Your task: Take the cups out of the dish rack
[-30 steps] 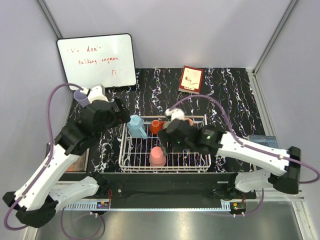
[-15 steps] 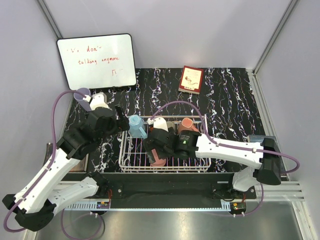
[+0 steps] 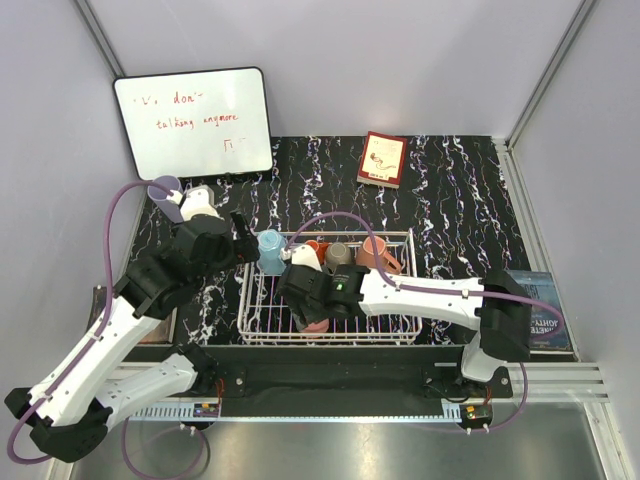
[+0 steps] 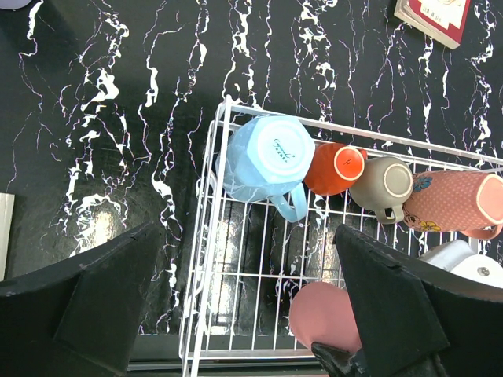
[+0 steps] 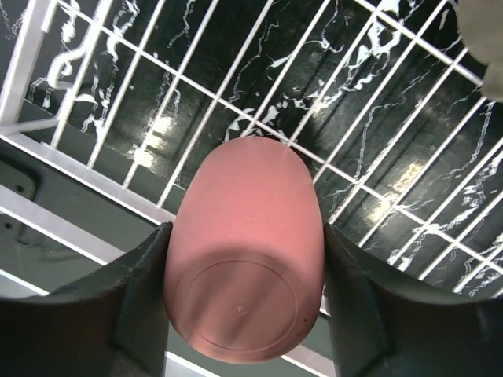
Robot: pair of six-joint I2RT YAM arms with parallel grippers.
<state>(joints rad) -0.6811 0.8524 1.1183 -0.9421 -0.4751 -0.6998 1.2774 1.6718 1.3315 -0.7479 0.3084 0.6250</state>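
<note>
Right pincer (image 5: 245,236) snug against both sides of inverted pink tumbler (image 5: 240,275), its rim hidden; left pincer (image 4: 244,232) agape

Right gripper (image 3: 310,316) in the rack (image 3: 392,322), apparently straddling the pink cup (image 3: 316,326); left gripper (image 3: 245,238) hovers beside the blue cup (image 3: 271,250).

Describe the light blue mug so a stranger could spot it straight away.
Start at the white wire rack in the middle of the black marbled table. In its far left corner stands the blue mug, bottom up. It is the only blue cup there, and the orange-red mug is right beside it on its right.
</note>
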